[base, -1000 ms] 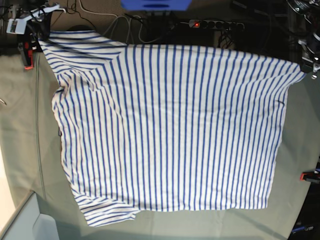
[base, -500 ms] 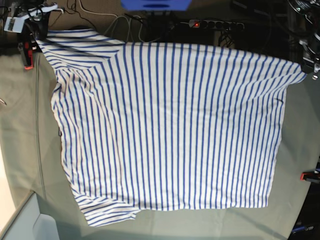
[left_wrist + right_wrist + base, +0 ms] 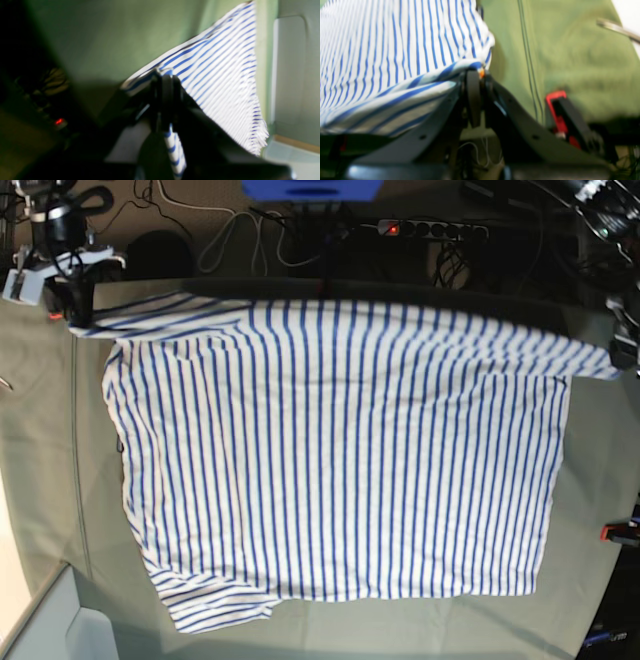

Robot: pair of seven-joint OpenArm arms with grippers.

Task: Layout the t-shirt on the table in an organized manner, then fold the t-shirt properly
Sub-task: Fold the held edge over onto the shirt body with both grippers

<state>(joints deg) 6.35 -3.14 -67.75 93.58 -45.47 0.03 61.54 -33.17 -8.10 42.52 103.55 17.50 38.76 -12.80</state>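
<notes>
There's a power strip (image 3: 432, 227) lying on the dark floor behind the counter, its little red switch light glowing. A tangle of white and black cables (image 3: 245, 235) is snaking around beside it. A blue box-like thing (image 3: 311, 188) is poking in at the top edge. Red-orange clamps are sitting at the counter edges, one showing at the right side (image 3: 620, 532) and one up close (image 3: 560, 112).

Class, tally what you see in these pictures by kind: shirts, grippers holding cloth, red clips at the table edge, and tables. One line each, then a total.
Striped t-shirt: 1
Grippers shut on it: 2, the right gripper and the left gripper
Red clips: 2, one in the base view, another in the right wrist view
Table: 1
Total: 6
</notes>
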